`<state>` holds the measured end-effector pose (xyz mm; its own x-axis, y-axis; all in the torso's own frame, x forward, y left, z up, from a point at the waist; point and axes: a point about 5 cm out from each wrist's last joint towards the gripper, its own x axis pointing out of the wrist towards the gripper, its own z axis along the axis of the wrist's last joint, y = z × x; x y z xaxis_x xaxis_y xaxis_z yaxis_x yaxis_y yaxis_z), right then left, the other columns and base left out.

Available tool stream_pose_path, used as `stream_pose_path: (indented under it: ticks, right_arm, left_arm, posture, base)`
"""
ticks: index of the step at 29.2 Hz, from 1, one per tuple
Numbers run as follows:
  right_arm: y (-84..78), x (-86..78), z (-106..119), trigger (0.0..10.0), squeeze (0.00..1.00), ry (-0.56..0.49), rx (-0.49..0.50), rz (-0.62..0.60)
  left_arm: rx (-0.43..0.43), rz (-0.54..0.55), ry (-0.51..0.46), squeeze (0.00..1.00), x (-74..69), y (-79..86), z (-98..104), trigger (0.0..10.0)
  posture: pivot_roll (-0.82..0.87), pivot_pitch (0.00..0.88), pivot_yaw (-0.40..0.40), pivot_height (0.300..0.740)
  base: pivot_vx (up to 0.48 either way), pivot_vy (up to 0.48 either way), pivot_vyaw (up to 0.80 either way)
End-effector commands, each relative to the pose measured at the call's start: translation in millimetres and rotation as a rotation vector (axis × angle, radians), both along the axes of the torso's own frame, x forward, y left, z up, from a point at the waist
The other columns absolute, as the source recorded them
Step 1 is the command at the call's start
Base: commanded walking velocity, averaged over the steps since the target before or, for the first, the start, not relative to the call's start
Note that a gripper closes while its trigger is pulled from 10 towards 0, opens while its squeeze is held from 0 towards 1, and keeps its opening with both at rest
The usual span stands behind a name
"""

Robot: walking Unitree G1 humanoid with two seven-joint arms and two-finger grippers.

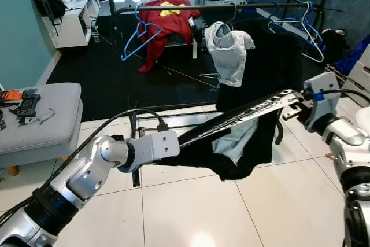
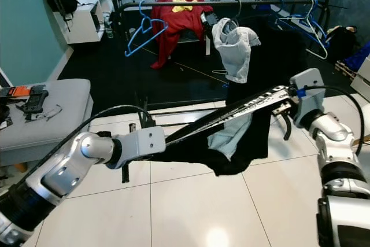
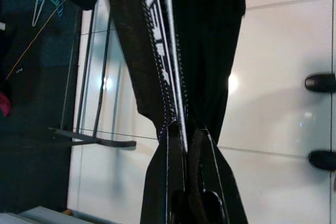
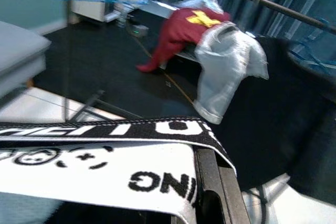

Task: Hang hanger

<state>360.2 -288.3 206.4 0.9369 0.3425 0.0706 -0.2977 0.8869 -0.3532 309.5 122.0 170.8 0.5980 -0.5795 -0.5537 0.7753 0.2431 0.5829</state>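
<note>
A black garment (image 1: pixel 231 148) with a lettered elastic waistband (image 1: pixel 248 111) is stretched between my two grippers above the tiled floor. My left gripper (image 1: pixel 154 157) is shut on the waistband's lower left end. My right gripper (image 1: pixel 293 108) is shut on its upper right end, and the right wrist view shows the band (image 4: pixel 105 166) lying over a finger (image 4: pixel 215 182). Beyond it stands a clothes rack with a dark rail (image 1: pixel 231 7). On the rail hang an empty blue hanger (image 1: pixel 139 36), a pale garment on a hanger (image 1: pixel 230 50) and more hangers (image 1: pixel 303 27) at the right end.
A red garment (image 1: pixel 167 21) lies behind the rack. A large black cloth (image 1: pixel 272 62) hangs from the rail's right half. At my left is a grey padded bench (image 1: pixel 40 120) with small items on it. A white shelf (image 1: pixel 72 21) stands far left. The rack's base bars (image 1: pixel 173 124) cross the tiles.
</note>
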Motion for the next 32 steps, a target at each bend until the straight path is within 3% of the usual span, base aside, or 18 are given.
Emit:
stream_pose_path:
  ticks: [1, 7, 11, 13, 17, 23, 24, 27, 29, 30, 31, 32]
  right_arm:
    - [2.5, -0.1, 3.9, 0.0, 0.0, -0.012, 0.032, 0.034]
    - [6.0, 0.4, 2.6, 0.0, 0.0, 0.0, 0.03, 0.064]
    - [12.3, 1.5, -0.3, 0.0, 0.0, 0.018, 0.024, 0.099]
    - [21.4, 1.6, -6.5, 0.0, 0.0, 0.064, 0.02, 0.168]
    - [29.9, 0.1, -13.6, 0.0, 0.0, 0.108, 0.017, 0.238]
    - [33.1, -0.8, -17.3, 0.0, 0.0, 0.122, 0.014, 0.256]
    - [34.4, -0.8, -17.5, 0.0, 0.0, 0.121, 0.015, 0.26]
    - [39.0, -0.5, -18.0, 0.0, 0.0, 0.123, 0.019, 0.28]
    - [44.4, 0.0, -18.6, 0.0, 0.0, 0.128, 0.018, 0.305]
    - [51.3, 0.7, -18.5, 0.0, 0.0, 0.136, 0.02, 0.339]
    - [51.3, 0.7, -18.5, 0.0, 0.0, 0.136, 0.02, 0.339]
    - [62.1, 1.7, -17.8, 0.0, 0.0, 0.155, 0.023, 0.397]
  left_arm:
    - [0.005, 0.053, 0.018, 0.0, 2.4, 11.7, -10.4, 10.0]
    - [0.01, 0.049, 0.007, 0.0, 3.0, 13.5, -11.3, 10.0]
    - [-0.018, 0.057, -0.022, 0.0, 5.9, 11.8, -8.9, 10.0]
    - [-0.075, 0.102, -0.07, 0.0, 14.4, 11.2, -2.7, 10.0]
    - [-0.097, 0.13, -0.108, 0.0, 21.7, 12.2, 2.6, 10.0]
    - [-0.122, 0.126, -0.097, 0.0, 24.1, 12.8, 5.7, 10.0]
    - [-0.145, 0.133, -0.084, 0.97, 24.4, 13.2, 6.8, 10.0]
    - [-0.169, 0.129, -0.057, 1.0, 22.9, 12.8, 5.5, 10.0]
    - [-0.165, 0.115, -0.037, 1.0, 20.3, 11.7, 0.4, 10.0]
    - [-0.162, 0.083, 0.004, 0.39, 15.9, 9.6, -9.3, 10.0]
    - [-0.162, 0.083, 0.004, 0.39, 15.9, 9.6, -9.3, 10.0]
    - [-0.159, 0.046, 0.09, 0.0, 8.2, 7.4, -26.4, 10.0]
  posture:
    - [-0.11, 0.034, 0.005, 0.74]
    - [-0.11, 0.034, 0.006, 0.74]
    - [-0.11, 0.029, 0.003, 0.74]
    - [-0.11, 0.025, 0.001, 0.74]
    - [-0.11, 0.024, 0.001, 0.74]
    - [-0.11, 0.028, 0.003, 0.74]
    - [-0.11, 0.03, 0.006, 0.74]
    - [-0.11, 0.035, 0.009, 0.74]
    - [-0.12, 0.038, 0.009, 0.74]
    - [-0.12, 0.04, 0.006, 0.74]
    - [-0.12, 0.04, 0.006, 0.74]
    - [-0.12, 0.043, 0.004, 0.74]
  base:
    - [0.0, 0.0, 0.0]
    - [0.0, 0.0, 0.0]
    - [0.0, 0.0, 0.0]
    - [0.0, 0.0, 0.0]
    - [0.0, 0.0, 0.0]
    - [0.0, 0.0, 0.0]
    - [0.0, 0.0, 0.0]
    - [0.0, 0.0, 0.0]
    - [0.0, 0.0, 0.0]
    - [0.0, 0.0, 0.0]
    - [0.0, 0.0, 0.0]
    - [0.0, 0.0, 0.0]
